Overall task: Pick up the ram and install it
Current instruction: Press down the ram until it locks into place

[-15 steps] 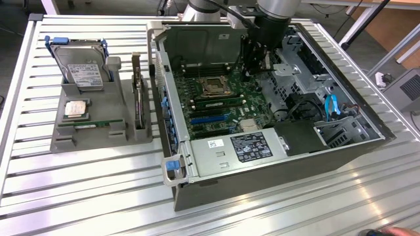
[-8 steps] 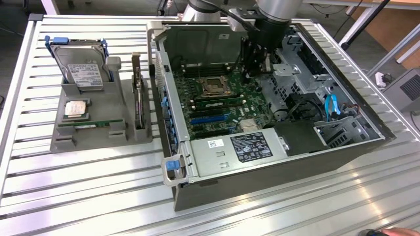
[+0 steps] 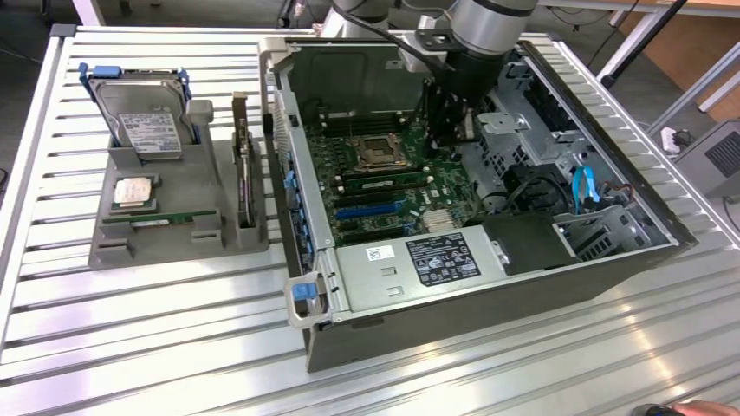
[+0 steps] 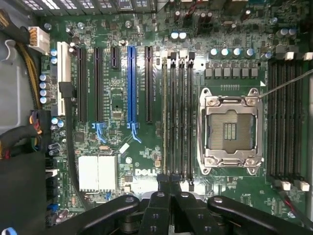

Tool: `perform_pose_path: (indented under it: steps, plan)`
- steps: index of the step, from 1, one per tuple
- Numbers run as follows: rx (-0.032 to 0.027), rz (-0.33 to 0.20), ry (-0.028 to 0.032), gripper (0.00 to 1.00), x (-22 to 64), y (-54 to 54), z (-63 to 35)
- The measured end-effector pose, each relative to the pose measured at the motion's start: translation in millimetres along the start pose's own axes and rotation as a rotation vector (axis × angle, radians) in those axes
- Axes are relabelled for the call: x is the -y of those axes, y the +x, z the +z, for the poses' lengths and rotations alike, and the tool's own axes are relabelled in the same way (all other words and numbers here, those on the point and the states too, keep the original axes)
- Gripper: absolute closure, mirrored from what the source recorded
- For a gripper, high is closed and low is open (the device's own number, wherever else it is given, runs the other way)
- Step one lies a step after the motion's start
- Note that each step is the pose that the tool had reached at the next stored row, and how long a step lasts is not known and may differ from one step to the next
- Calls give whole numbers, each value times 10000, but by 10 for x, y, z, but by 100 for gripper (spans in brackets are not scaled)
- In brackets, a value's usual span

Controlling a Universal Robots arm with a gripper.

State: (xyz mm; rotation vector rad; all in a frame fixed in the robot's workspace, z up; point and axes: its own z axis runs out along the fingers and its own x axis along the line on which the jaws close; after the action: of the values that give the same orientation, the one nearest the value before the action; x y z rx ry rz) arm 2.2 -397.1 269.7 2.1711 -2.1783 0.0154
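Arm reaches into open PC case, gripper shut over the memory slots

The gripper hangs fingers-down inside the case beside the CPU socket, jaws closed together with nothing visibly pinched. The ram appears to stand edge-up in the memory slot farthest from that socket. The ram looks light, thin and stiff but fragile — best held by its long bare edges, clear of the chips, and pressed straight down rather than twisted.
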Motion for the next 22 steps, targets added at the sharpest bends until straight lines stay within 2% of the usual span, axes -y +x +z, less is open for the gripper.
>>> perform_pose_path:
  steps: [8, 15, 19, 20, 22]
  plan:
    - [0, 0, 11, 89, 32, 11, 160]
    - [-2, 0, 14, 89, 24, 12, 180]
    - [-20, 2, 27, 89, 27, 8, 253]
    - [-32, 3, 29, 89, 29, 5, 300]
    - [-36, 3, 29, 89, 29, 5, 302]
